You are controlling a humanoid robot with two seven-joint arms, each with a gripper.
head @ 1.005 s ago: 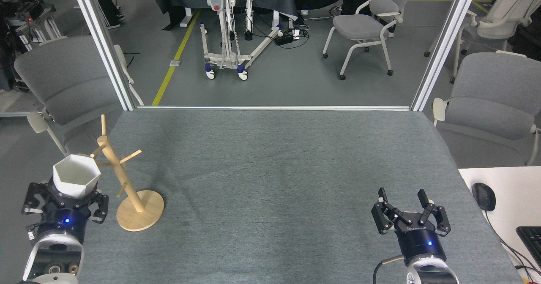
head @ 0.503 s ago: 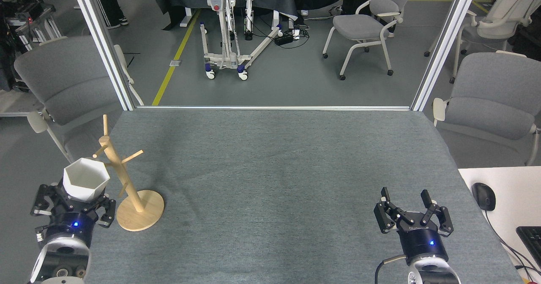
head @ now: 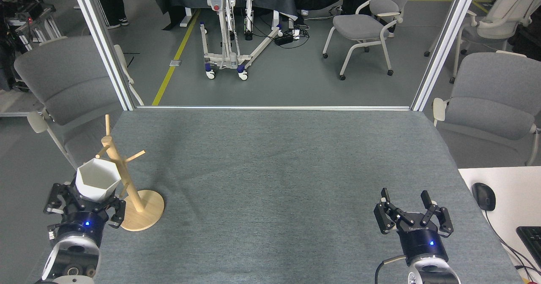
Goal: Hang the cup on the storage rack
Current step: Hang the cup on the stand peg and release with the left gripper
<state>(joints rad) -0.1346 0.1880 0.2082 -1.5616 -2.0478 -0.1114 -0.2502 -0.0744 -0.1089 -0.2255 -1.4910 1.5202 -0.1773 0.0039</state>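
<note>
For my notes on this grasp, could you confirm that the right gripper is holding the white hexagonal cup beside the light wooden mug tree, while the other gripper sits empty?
Not quite: the head view shows the left gripper holding the white hexagonal cup beside the light wooden mug tree. The right gripper is the empty one, its fingers spread open over the grey table.

A robotics lab: grey office chairs point(head: 372, 22), a wheeled equipment stand point(head: 224, 30) and yellow floor tape point(head: 175, 55).
</note>
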